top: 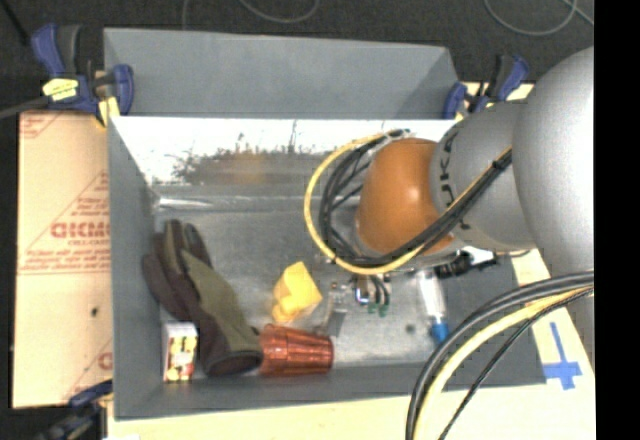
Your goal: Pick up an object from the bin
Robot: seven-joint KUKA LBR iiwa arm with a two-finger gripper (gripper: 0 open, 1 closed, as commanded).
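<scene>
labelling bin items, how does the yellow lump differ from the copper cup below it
Colour: the yellow lump is bright yellow; the cup is reddish copper. Shape: the lump is chunky and irregular; the cup is a ribbed cylinder lying on its side. Place: the lump lies closer to the end effector; the cup lies beside the glove. Both rest on the bin floor.

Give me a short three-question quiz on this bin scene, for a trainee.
1. True or false: the copper-red ribbed plastic cup stands upright.
2. The dark olive fabric glove lies in the grey metal bin's: A) left half B) right half C) far right corner.
3. What colour is the lumpy plastic piece nearest the end effector?
Key: 1 false, it lies on its side; 2 A; 3 yellow.
</scene>
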